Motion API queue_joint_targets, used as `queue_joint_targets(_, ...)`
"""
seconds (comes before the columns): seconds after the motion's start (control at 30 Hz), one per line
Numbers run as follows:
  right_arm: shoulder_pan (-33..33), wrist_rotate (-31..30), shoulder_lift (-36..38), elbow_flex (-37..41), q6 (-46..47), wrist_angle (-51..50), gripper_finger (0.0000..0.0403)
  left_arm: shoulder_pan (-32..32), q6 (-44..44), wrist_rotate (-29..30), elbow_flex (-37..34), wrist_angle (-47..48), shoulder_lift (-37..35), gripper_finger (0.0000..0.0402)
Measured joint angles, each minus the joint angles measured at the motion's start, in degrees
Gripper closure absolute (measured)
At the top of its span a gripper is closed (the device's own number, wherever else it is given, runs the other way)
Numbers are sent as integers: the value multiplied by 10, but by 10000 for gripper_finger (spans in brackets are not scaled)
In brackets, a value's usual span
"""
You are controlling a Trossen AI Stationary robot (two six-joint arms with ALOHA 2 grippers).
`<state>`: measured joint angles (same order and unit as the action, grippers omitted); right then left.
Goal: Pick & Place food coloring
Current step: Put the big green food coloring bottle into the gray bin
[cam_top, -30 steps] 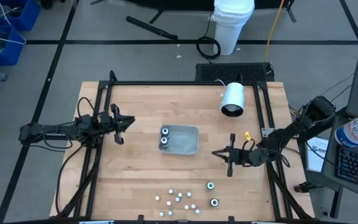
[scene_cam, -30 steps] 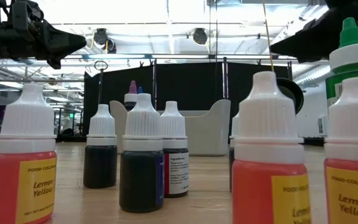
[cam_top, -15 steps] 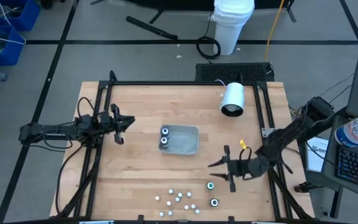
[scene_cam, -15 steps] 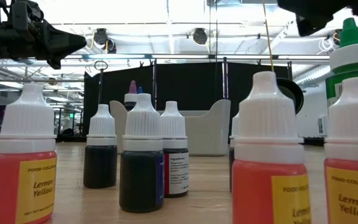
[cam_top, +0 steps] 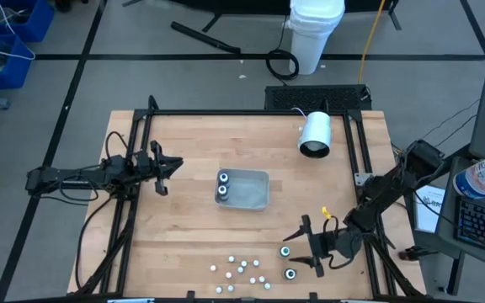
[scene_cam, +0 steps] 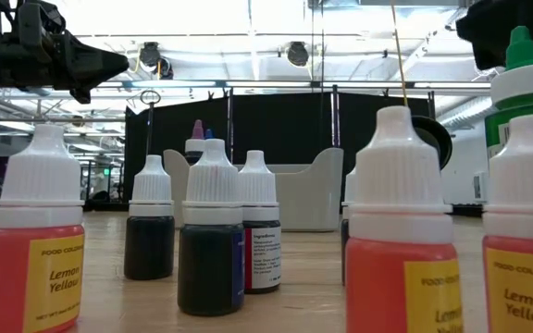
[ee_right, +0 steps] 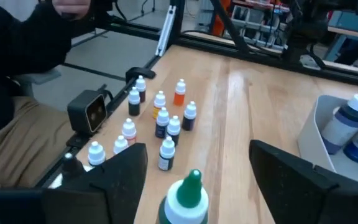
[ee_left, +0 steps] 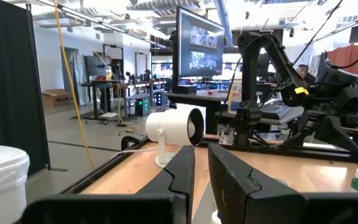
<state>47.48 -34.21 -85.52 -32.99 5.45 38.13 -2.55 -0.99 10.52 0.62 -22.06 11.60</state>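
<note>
Food coloring bottles stand near the table's near edge: several white-capped ones (cam_top: 242,269) (ee_right: 160,121) and a green-capped one and a black-capped one. Two more bottles (cam_top: 222,184) stand in the grey tray (cam_top: 255,192) at mid-table. My right gripper (cam_top: 297,250) is open over the near right. Its fingers stand on either side of one green-capped bottle (ee_right: 188,193) without touching it. My left gripper (cam_top: 173,167) waits at the left, above the table, with its fingers (ee_left: 182,174) shut and nothing between them.
A white cylinder (cam_top: 315,135) on a stand sits at the far right of the table. Black frame rails (cam_top: 133,151) run along both sides. A person in a dark sleeve (ee_right: 17,50) and a small black camera box (ee_right: 89,111) are at the near edge.
My right gripper has moved toward the table's near edge, from beside the tray's right to the green-capped bottle. It has swung round and opened wide on the way. The bottles have not moved.
</note>
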Motion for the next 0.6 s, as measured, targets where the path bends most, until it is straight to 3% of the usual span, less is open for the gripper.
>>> queue_joint_targets(0.17,-10,2,-9,1,18,-20,131,0,0,0,0,0,0,350)
queue_joint_targets(0.4,-37,89,-26,1,54,-23,150,0,0,0,0,0,0,350)
queue_joint_targets(0.6,-46,90,-26,1,59,-30,156,0,0,0,0,0,0,350)
